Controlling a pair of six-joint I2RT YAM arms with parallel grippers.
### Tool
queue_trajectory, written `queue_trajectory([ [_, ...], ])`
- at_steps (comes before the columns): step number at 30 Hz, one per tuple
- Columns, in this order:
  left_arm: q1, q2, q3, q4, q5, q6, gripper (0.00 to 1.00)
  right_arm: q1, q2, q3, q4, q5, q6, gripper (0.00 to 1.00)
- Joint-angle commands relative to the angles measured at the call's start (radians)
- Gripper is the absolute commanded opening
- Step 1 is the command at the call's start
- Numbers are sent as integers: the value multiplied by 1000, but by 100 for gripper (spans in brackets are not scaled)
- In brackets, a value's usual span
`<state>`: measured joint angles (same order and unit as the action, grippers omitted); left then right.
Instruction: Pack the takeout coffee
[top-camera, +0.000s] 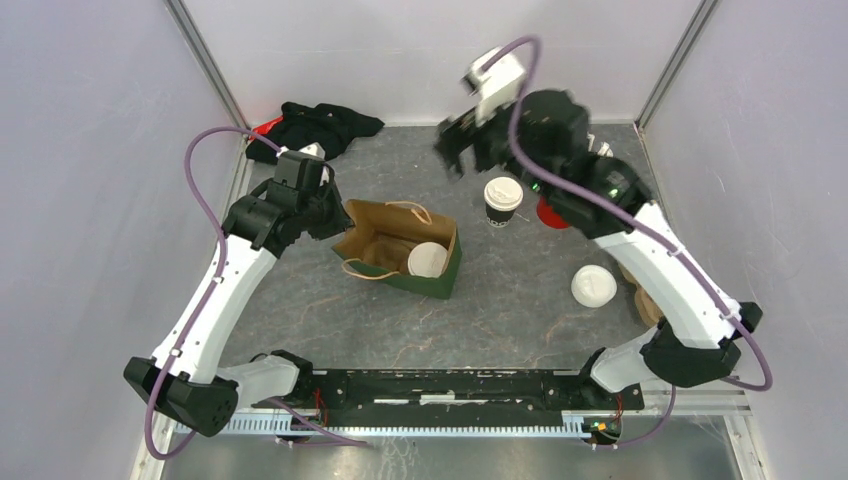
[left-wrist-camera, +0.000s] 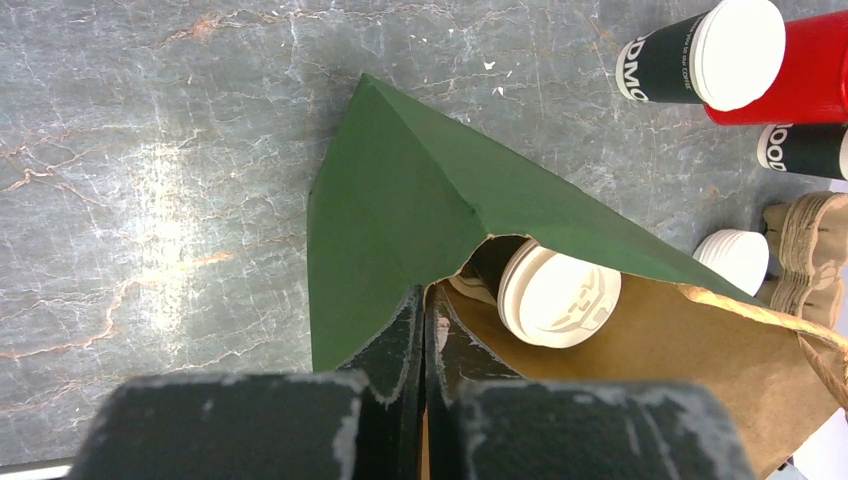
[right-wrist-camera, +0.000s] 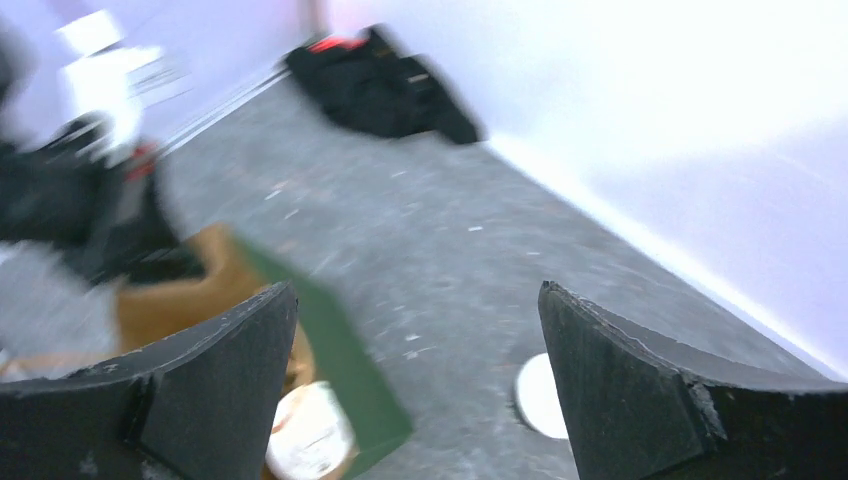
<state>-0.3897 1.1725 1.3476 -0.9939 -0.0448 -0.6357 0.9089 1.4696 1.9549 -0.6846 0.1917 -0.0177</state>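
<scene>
First cup (top-camera: 428, 259) in bag (top-camera: 368, 238) — second cup (top-camera: 502, 199) behind, rightward

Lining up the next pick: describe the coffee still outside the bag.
Find the green paper bag lying open mid-table. Just past its right end, toward the back wall, one dark cup stands upright. It has pale lettering and a white lid on, unlike the red cup beside it and the loose white lid nearer the arms.
</scene>
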Motion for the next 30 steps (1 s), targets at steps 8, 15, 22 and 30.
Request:
queue_trajectory([
  [8,-3,-32,24,-21,-14,41,2,-391,254,124,-196,-29,106,98],
  [15,-3,-25,30,-29,-3,54,2,-433,421,111,-263,5,70,98],
  [22,-2,0,71,-63,-20,31,2,-496,471,39,-255,-14,99,98],
  [30,16,143,256,-192,-29,-24,4,-493,275,-97,-298,-245,133,98],
])
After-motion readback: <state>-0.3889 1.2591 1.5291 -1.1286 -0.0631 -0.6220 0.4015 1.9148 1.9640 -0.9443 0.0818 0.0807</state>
